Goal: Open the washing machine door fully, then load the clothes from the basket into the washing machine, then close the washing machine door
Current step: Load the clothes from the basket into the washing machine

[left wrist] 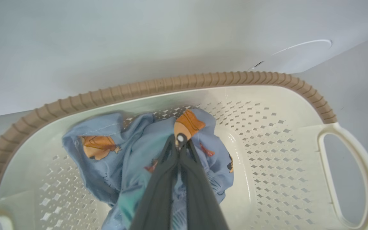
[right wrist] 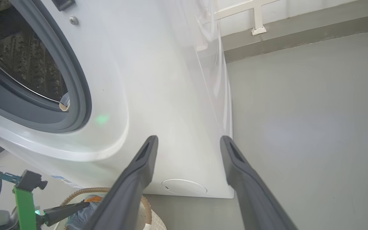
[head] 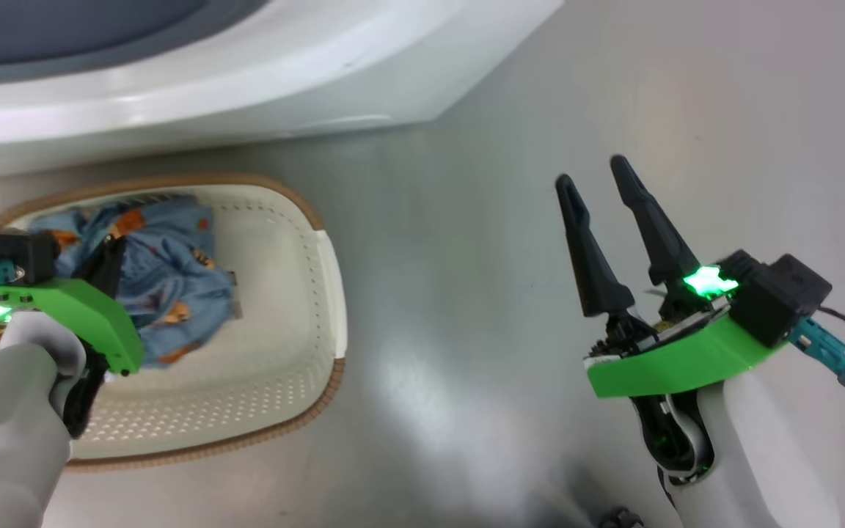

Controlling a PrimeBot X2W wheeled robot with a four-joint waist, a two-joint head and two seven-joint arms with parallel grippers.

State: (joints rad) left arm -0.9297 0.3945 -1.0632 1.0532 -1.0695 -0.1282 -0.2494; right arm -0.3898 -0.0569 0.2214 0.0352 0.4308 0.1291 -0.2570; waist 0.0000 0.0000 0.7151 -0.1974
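Left end effector (left wrist: 180,142) reaches down into the cream perforated plastic basket with a brown ribbed rim (left wrist: 267,78). Its 2 dark fingers are pressed together on a fold of the light blue soft garment with orange cartoon prints (left wrist: 129,153), and the cloth bunches around them. The basket stands on the grey floor (head: 466,257) just beside the big white front-loading washing machine (right wrist: 158,95), whose grey rubber gasket (right wrist: 78,89) and steel drum (right wrist: 27,57) lie uncovered. Right end effector (right wrist: 188,142) hovers over the floor, well apart from the basket — fingers spread, holding nothing.
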